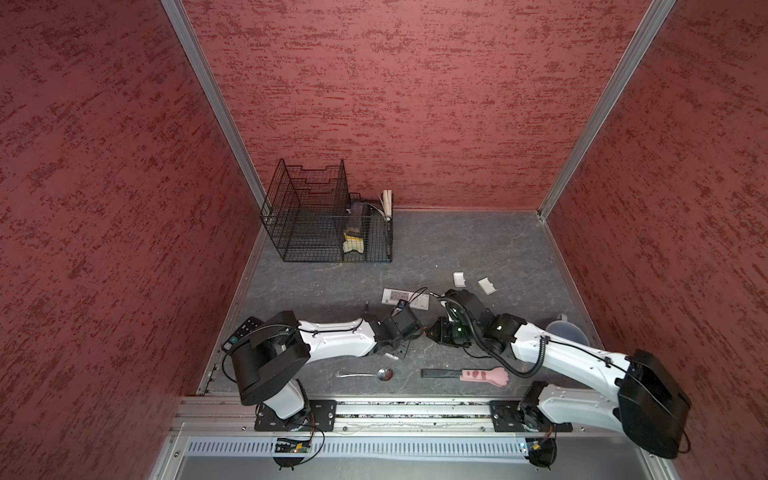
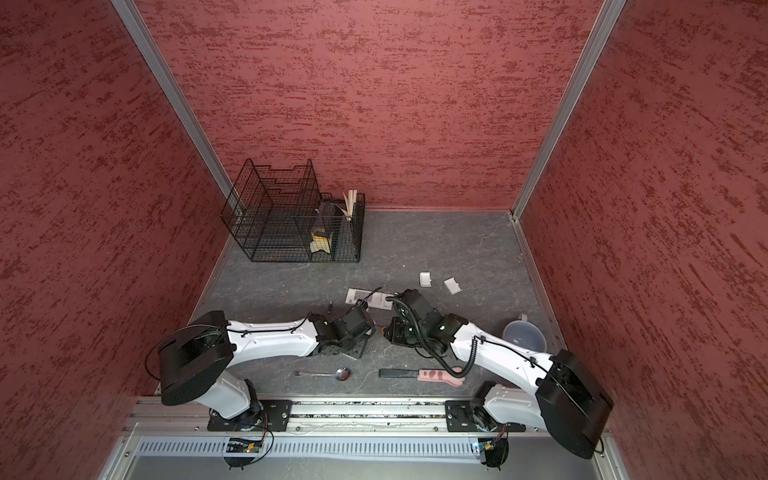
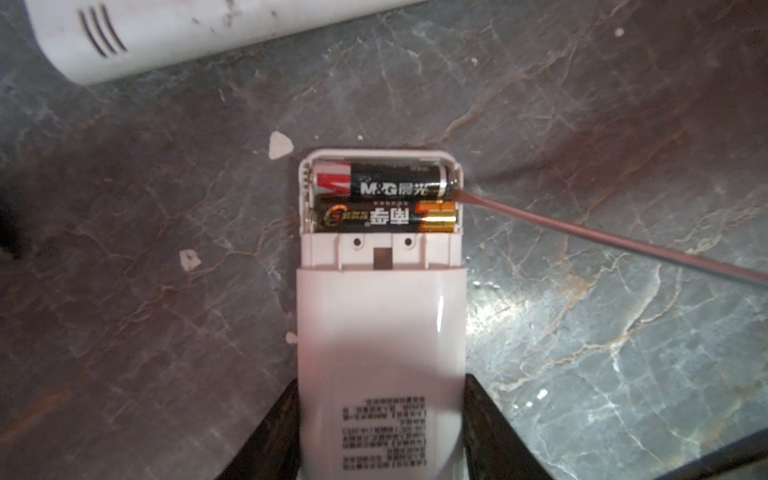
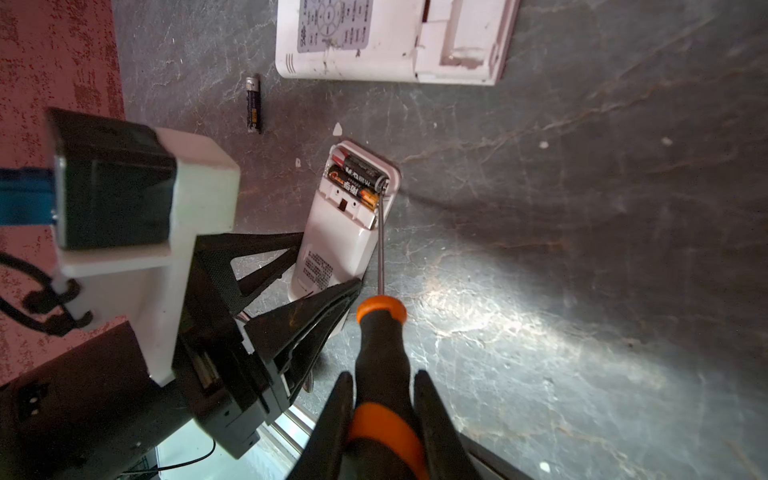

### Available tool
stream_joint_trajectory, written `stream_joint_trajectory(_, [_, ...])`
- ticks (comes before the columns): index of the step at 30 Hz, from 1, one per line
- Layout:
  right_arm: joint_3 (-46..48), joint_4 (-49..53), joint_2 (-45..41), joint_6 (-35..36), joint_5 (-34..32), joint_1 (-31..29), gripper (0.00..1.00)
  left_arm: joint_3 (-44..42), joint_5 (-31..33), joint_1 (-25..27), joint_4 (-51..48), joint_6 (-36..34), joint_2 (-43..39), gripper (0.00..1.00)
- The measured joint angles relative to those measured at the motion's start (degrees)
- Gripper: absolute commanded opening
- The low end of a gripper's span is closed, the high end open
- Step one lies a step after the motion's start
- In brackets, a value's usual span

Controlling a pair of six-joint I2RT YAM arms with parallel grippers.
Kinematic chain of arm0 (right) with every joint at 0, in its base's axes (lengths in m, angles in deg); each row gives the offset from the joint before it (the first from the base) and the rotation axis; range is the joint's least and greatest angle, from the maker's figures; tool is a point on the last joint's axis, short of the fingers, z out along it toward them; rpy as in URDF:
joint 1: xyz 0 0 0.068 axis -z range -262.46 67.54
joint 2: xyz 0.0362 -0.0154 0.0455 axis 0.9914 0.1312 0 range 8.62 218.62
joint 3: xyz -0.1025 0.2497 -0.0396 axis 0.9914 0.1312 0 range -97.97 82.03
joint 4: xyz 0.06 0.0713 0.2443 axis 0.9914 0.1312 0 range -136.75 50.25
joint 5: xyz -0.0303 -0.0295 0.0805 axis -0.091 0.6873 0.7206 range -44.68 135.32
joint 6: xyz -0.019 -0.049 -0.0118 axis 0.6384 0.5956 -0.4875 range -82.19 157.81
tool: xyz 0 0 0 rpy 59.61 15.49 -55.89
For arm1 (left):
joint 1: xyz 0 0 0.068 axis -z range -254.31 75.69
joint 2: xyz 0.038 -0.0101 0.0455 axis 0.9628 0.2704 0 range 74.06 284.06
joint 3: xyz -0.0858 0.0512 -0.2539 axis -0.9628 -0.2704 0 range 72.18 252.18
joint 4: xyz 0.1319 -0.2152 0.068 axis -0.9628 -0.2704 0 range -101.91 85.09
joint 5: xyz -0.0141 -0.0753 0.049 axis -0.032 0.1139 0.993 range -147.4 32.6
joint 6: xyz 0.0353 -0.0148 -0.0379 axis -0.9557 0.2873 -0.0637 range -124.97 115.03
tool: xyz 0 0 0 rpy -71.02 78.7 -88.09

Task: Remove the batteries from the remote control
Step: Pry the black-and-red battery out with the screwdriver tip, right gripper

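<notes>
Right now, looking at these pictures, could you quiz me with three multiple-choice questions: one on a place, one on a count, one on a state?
1. Where is the tip of the screwdriver?
A. At the end of one of the batteries in the remote.
B. On the remote's buttons.
C. High in the air.

2. How many batteries lie in that remote's open bay?
A. None.
B. Two.
C. Four.

3. What is the left gripper doing?
A. Open, empty.
B. Shut on the remote.
C. Shut on the screwdriver.

Answers:
1 A, both wrist views show the tip there.
2 B, two lie side by side in the bay.
3 B, it clamps the remote's sides.
</notes>
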Motion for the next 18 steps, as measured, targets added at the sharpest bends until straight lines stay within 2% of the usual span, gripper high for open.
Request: stream_joint_trajectory(18, [-1.92,0.74,1.62,3.15,2.05,0.39,0.0,0.0,1.53,0.98,0.17,-0.07,0.35,0.4])
